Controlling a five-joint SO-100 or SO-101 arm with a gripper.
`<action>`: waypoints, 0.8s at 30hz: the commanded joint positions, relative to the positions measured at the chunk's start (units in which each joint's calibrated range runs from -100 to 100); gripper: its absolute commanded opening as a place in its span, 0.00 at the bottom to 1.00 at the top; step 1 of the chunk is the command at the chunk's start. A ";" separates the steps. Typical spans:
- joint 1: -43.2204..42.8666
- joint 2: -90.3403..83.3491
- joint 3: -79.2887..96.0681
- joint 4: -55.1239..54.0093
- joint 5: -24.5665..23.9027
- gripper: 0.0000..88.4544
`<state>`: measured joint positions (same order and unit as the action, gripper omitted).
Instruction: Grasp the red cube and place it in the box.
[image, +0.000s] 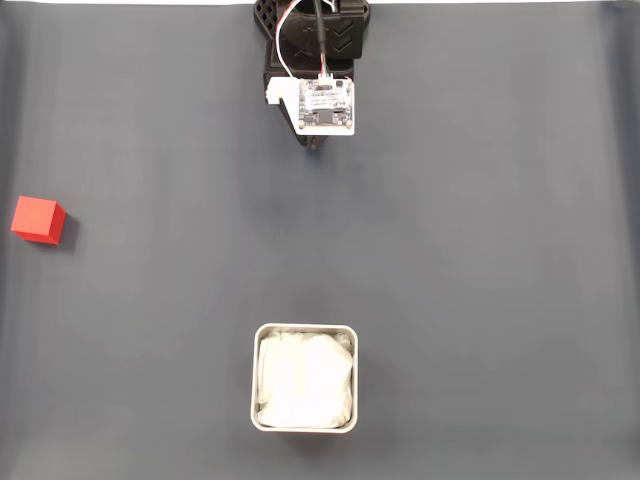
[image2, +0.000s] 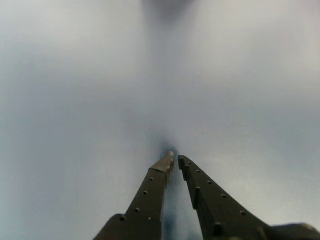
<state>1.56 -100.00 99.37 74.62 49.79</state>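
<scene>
Looking down, fixed view: a dark grey tabletop fills the frame, with a thin pale strip along its top edge.
Arm: the black arm sits at the top centre of the fixed view, folded back over its base, with white and red wires running along it.
Camera board: a small white board rides on the arm's wrist, pointing down at the tabletop.
Gripper, wrist view: the gripper enters from the bottom edge; its two dark fingers taper to tips that nearly meet, leaving only a thin slit, and nothing lies between them, so it is closed and empty.
Gripper, fixed view: only a dark tip shows just below the camera board, too small to read.
Red cube: the red cube rests on the tabletop near the left edge of the fixed view, about mid-height, casting a short shadow to its right, well apart from the arm and the box.
Box: the box stands at the bottom centre of the fixed view, straight below the arm, with a pale rim and rounded corners.
Box contents: crumpled white lining fills the inside.
Surface under gripper: plain, blurred grey in the wrist view, with a dark shadow at the fingertips.
</scene>
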 joint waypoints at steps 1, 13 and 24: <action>-0.14 0.09 0.45 1.28 -0.34 0.00; -0.14 0.09 0.45 1.28 -0.34 0.01; -0.63 0.09 0.45 1.28 -0.34 0.00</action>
<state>1.56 -100.00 99.37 74.78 49.79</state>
